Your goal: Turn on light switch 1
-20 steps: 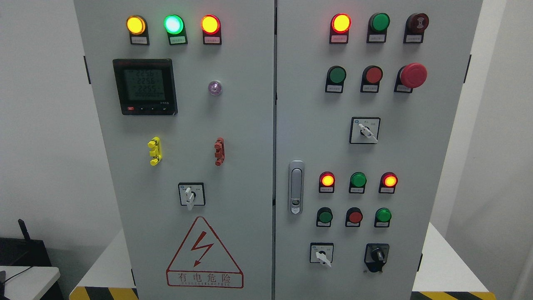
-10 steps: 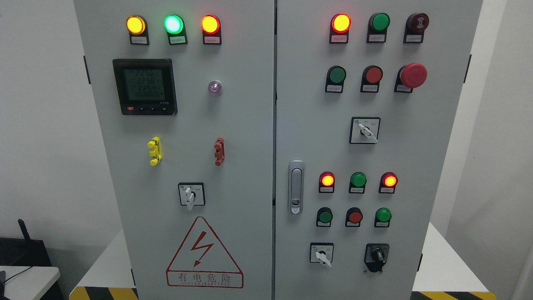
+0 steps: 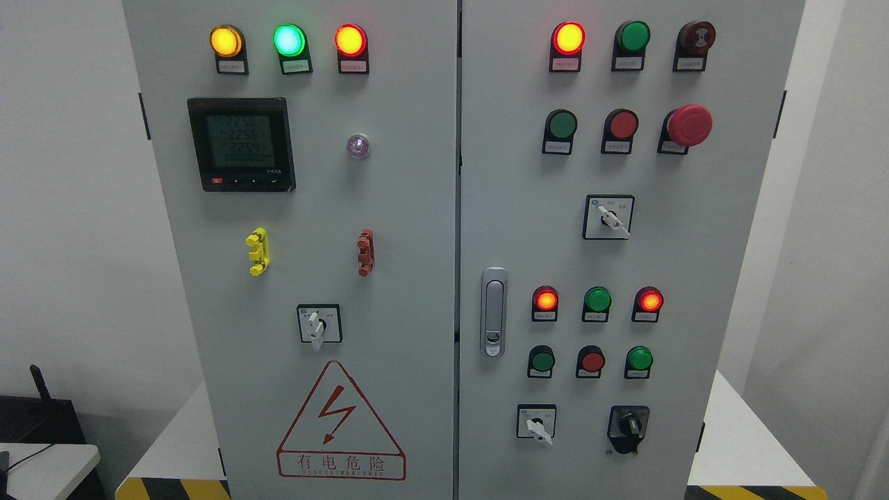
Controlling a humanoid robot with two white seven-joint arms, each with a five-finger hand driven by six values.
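A grey electrical cabinet (image 3: 417, 208) with two doors fills the head view. The right door carries a row of unlit push buttons: green (image 3: 541, 361), red (image 3: 592, 361) and green (image 3: 639, 359). Above them sit a lit red lamp (image 3: 546, 300), an unlit green lamp (image 3: 597, 299) and a lit red lamp (image 3: 650, 301). Higher up are a green button (image 3: 561, 124), a red button (image 3: 622, 124) and a red mushroom stop button (image 3: 688, 125). Rotary selector switches sit at three spots, one being the lower one (image 3: 536, 423). No robot hand or arm shows.
The left door has a digital meter (image 3: 241, 144), three lit lamps on top, a selector (image 3: 319, 323) and a red warning triangle (image 3: 340, 423). A metal door latch (image 3: 494, 311) is near the seam. The cabinet stands on a white base with hazard stripes (image 3: 173, 488).
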